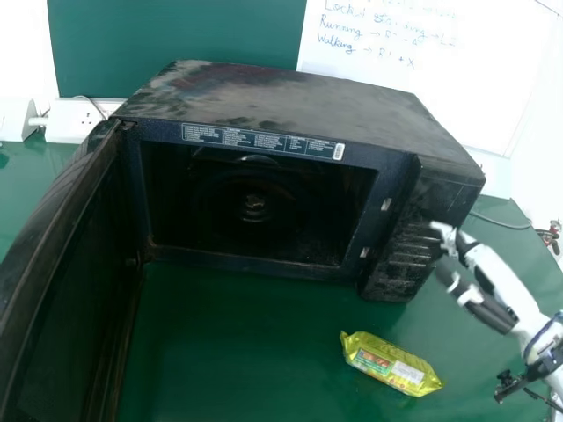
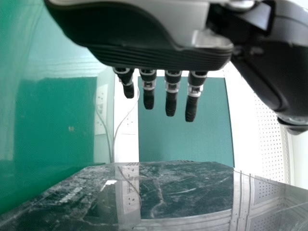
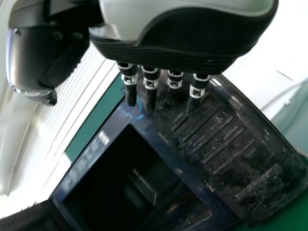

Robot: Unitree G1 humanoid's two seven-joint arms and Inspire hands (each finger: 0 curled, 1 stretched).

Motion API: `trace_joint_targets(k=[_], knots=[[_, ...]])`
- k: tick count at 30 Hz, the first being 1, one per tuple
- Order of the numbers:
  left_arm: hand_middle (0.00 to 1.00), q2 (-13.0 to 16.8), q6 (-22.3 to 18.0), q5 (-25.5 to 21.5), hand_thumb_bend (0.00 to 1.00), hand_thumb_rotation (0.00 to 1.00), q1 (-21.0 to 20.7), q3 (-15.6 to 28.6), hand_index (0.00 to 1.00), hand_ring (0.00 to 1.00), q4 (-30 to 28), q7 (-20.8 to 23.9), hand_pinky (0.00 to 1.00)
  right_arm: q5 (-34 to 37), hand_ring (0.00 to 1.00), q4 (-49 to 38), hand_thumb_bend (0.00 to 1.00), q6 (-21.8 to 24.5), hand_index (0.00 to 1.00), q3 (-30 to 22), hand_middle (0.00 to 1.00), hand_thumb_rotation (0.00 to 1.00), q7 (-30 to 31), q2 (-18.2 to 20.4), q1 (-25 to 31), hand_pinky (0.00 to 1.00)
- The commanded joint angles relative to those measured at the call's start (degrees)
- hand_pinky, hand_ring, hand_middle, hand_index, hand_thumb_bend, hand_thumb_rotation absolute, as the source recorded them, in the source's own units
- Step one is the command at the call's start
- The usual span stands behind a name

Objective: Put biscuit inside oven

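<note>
Biscuit packet (image 1: 391,363) on green tabletop (image 1: 237,334), in front of open oven (image 1: 290,97); right robot hand (image 1: 506,286) by oven's right front corner.
Packet yellow-green, lying flat at a slant, outside the oven, near its right front corner, on the right-hand part of the tabletop. Oven door (image 1: 62,281) swung wide on the left side, dark cavity (image 1: 198,207) facing forward. Right robot hand: fingers straight, slightly apart, thumb off to the side, fingertips at the ridged control panel (image 1: 413,251); contact with panel can't be told. Left robot hand (image 2: 154,53) in left wrist view: fingers straight, spread slightly, thumb out to the side, above a glossy dark surface (image 2: 187,192). Whiteboard (image 1: 431,66) behind oven, wall socket (image 1: 75,121) past its left back corner.
</note>
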Motion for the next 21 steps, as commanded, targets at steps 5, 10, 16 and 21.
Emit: trace_joint_targets(k=[5, 10, 16, 21], knots=[[0.85, -0.3, -0.1, 0.2, 1.00, 1.00, 0.8, -0.5, 0.84, 0.79, -0.9, 0.2, 0.78, -10.4, 0.93, -5.0, 0.78, -1.1, 0.96, 0.7, 0.96, 0.92, -0.6, -5.5, 2.6, 0.91], [0.86, -0.4, -0.2, 0.2, 1.00, 1.00, 0.9, -0.6, 0.87, 0.80, -1.1, 0.2, 0.77, -15.4, 0.93, -8.6, 0.77, 0.0, 0.97, 1.1, 0.96, 0.92, 1.3, -9.3, 4.2, 0.91], [0.88, -0.7, 0.1, 0.7, 1.00, 1.00, 1.1, -0.8, 0.88, 0.82, -1.9, 0.8, 0.79, -15.7, 0.93, -9.7, 0.78, -0.2, 0.96, 2.5, 0.96, 0.91, 5.5, -14.4, 3.8, 0.91], [0.87, -0.7, 0.3, 0.8, 1.00, 1.00, 1.4, -1.0, 0.86, 0.81, -2.4, 1.1, 0.77, -17.1, 0.94, -9.7, 0.78, -1.6, 0.96, 4.2, 0.96, 0.92, 8.0, -18.3, 3.1, 0.91]])
